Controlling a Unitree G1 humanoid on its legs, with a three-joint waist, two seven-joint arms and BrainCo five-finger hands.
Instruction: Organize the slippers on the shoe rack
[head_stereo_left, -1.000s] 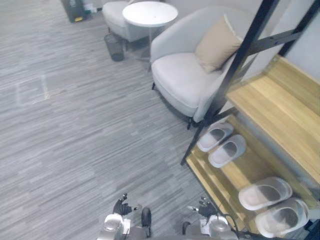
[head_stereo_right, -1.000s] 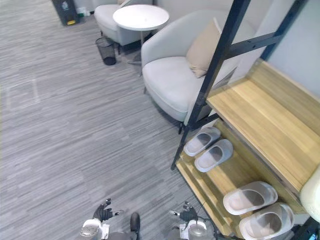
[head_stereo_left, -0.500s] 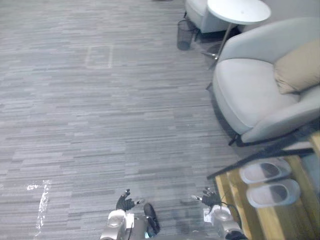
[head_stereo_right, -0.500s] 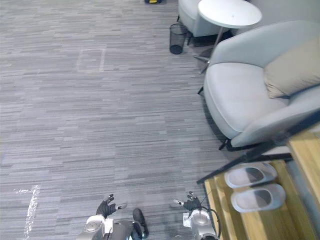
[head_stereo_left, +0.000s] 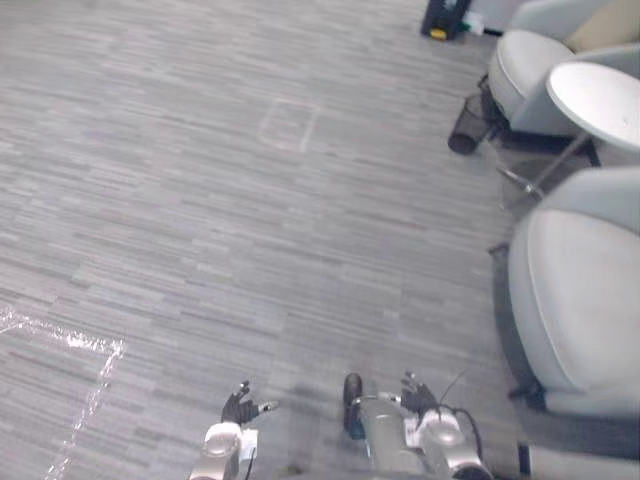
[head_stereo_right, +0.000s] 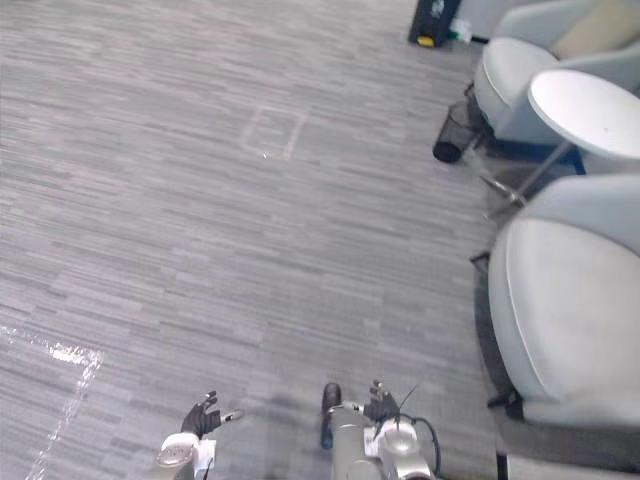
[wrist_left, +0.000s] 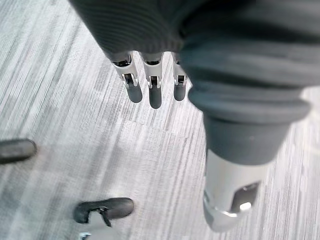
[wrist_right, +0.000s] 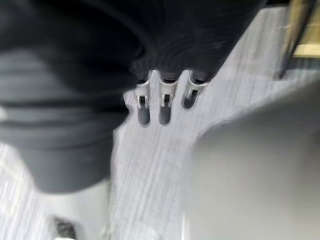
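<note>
My left hand (head_stereo_left: 240, 405) hangs low at the bottom of the left eye view, above the grey carpet. In the left wrist view its fingers (wrist_left: 155, 92) are straight and hold nothing. My right hand (head_stereo_left: 415, 393) hangs a little to the right, close to the armchair. Its fingers (wrist_right: 164, 106) are also straight and empty in the right wrist view. A dark post with a strip of light wood (wrist_right: 299, 30), apparently a corner of the shoe rack, sits past them at the far edge of that view.
A grey armchair (head_stereo_left: 580, 290) fills the right side. Beyond it stand a round white side table (head_stereo_left: 600, 95), a black wire bin (head_stereo_left: 463, 135) and a second chair (head_stereo_left: 535, 60). Pale tape (head_stereo_left: 60, 340) marks the carpet at the lower left.
The camera has swung to the left. The shoe rack and its slippers have slid out past the right edge. Both hands stay low and open.
</note>
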